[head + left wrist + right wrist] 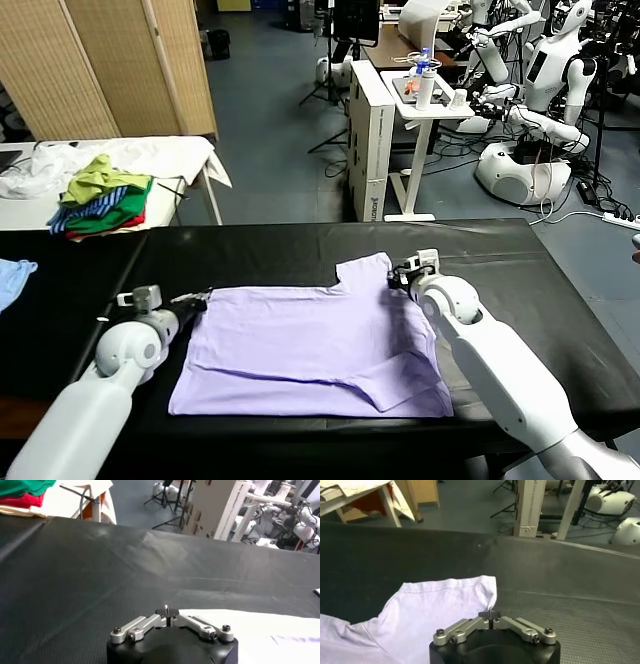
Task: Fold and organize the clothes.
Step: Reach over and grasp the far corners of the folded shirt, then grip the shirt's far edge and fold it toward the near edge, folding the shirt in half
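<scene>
On the black bench point(300, 250), the lavender T-shirt point(310, 350) is lying widthwise between the left gripper point(196, 300) and right gripper point(396, 277), both pinching its far corners with closed fingers.

A long desk point(300, 245) covered in black cloth fills the foreground. Behind it runs a blue-grey floor point(270, 110). To the left stands a woven folding screen point(110, 60), and in front of it a white side table point(185, 160) carrying a pile of green, yellow, striped and red clothes point(100, 195). Farther back are a white cabinet point(372, 140) and a white stand point(425, 120) holding bottles, with other white robots point(545, 90) and floor cables beyond.
</scene>
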